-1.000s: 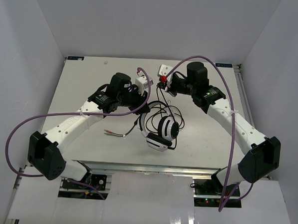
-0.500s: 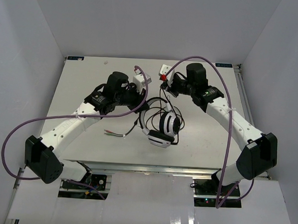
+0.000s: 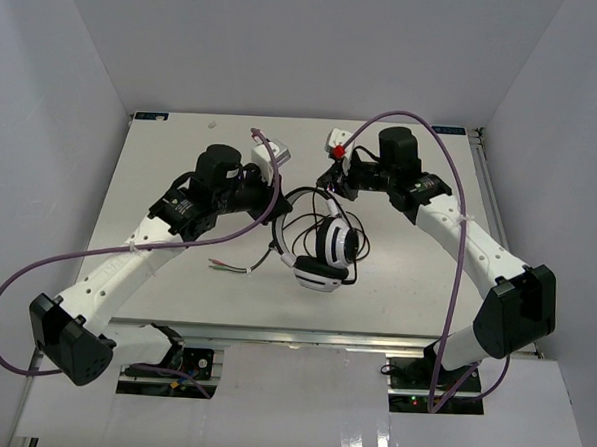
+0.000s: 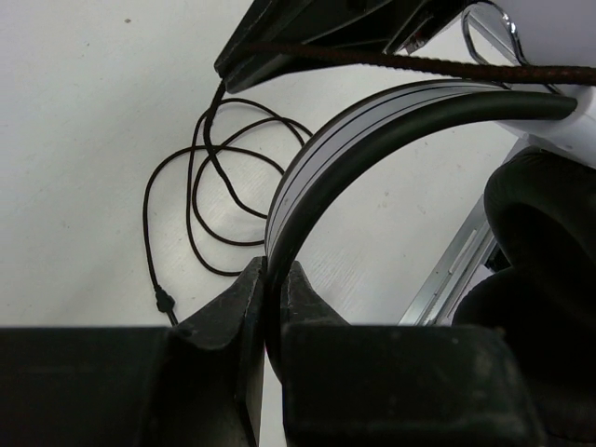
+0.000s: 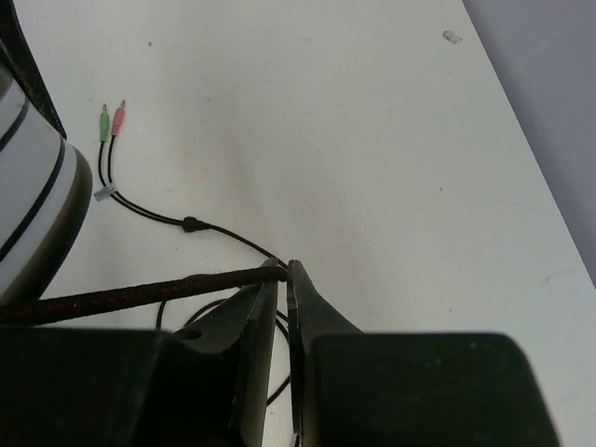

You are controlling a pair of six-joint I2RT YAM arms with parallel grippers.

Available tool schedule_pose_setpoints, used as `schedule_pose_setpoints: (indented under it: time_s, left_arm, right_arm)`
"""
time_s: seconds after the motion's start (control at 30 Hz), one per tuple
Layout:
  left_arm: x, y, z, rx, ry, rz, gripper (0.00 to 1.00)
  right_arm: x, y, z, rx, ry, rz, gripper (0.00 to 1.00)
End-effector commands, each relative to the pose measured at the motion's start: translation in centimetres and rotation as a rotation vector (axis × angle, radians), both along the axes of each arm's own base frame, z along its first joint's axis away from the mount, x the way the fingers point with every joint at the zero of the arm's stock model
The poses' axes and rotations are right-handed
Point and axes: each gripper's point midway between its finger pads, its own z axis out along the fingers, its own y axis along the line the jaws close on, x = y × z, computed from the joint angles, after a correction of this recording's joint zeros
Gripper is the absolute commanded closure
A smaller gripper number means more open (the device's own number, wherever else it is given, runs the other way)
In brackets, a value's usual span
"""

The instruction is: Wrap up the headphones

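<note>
The white-and-black headphones [image 3: 325,247] hang tilted over the table's middle. My left gripper [image 3: 282,205] is shut on the black-and-white headband [image 4: 372,121], and its jaws [image 4: 273,279] pinch the band's edge. A black ear pad [image 4: 540,279] fills the right of that view. My right gripper [image 3: 331,175] is shut on the dark braided cord [image 5: 140,293] at its fingertips [image 5: 284,270]. Thin cord loops [image 4: 200,205] lie on the table below. The green and pink plugs [image 5: 112,121] lie flat, in the top view [image 3: 216,264] left of the headset.
The white table [image 3: 182,147] is walled by white panels on three sides. Purple arm cables [image 3: 424,125] arch over both arms. A metal rail [image 3: 481,183] runs along the table's right edge.
My left arm has risen a little, still holding the headband. The headset has shifted slightly toward the back. My right gripper has barely moved, still holding the cord.
</note>
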Motion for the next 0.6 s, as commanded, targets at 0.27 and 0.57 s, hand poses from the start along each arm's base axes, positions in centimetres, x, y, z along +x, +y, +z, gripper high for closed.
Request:
schedule_pose_setpoints:
  time_s: [0.27, 0.57]
  left_arm:
    - [-1.8, 0.1, 12.1, -0.306, -0.212, 0.023, 1.0]
    - [-1.7, -0.2, 17.0, -0.416, -0.199, 0.049, 1.0]
  right_arm:
    - [-4.6, 0.7, 1.2, 0.187, 0.198, 0.235, 0.61]
    - [-8.9, 1.4, 1.6, 0.337, 0.354, 0.455, 0.31]
